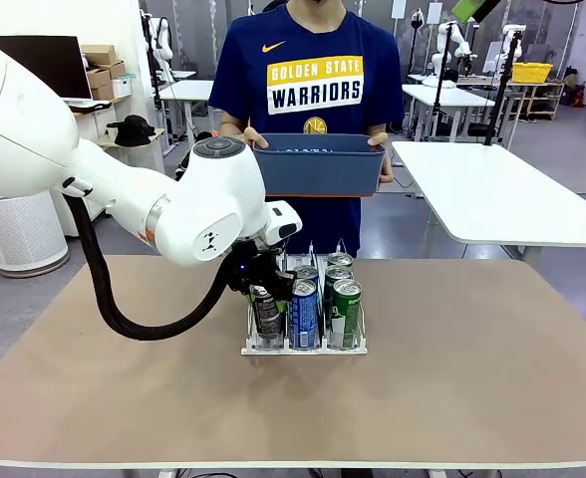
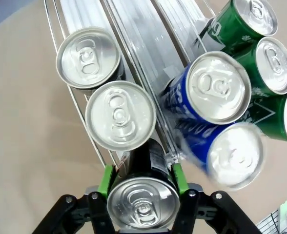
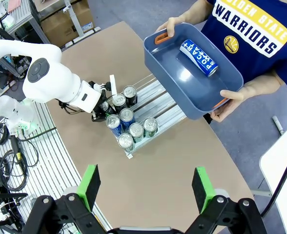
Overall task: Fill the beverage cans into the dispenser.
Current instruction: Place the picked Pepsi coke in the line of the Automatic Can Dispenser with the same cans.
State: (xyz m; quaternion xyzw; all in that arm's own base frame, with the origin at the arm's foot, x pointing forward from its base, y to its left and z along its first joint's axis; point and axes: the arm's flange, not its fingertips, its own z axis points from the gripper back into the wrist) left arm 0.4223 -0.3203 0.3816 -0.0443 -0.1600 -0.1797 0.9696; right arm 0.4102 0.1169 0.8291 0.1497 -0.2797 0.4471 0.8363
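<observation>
Clamped between the green pads (image 2: 107,181) of the left end effector (image 2: 142,176), slim black aluminium drink can (image 2: 143,202) with a silver top, upright, at the near end of the left lane of the clear three-lane dispenser (image 2: 138,48) with thin upright dividers and a white base. Jaws closed onto the can's sides, lid facing the wrist camera. Further along the same lane, two more dark cans (image 2: 120,115), silver tops close together. In the middle lane, two blue cans (image 2: 216,87), one behind the other; in the right lane, three green cans (image 2: 275,66) in a row. From the front, same black can at the rack's robot-side left corner, just beside the front blue can and, past that, the front green can. Dispenser standing about mid-way across the brown table (image 1: 472,378). At the far edge, person in a dark blue shirt (image 1: 313,90), holding up a blue-grey plastic tub (image 3: 182,92), gripped at either end by the person's hands (image 3: 231,100). Inside the tub, one more blue-and-white can (image 3: 198,57) lying on its side. Right end effector (image 3: 146,187) high above the table, well apart from the dispenser, jaws spread wide, nothing between its fingers (image 3: 91,183).
</observation>
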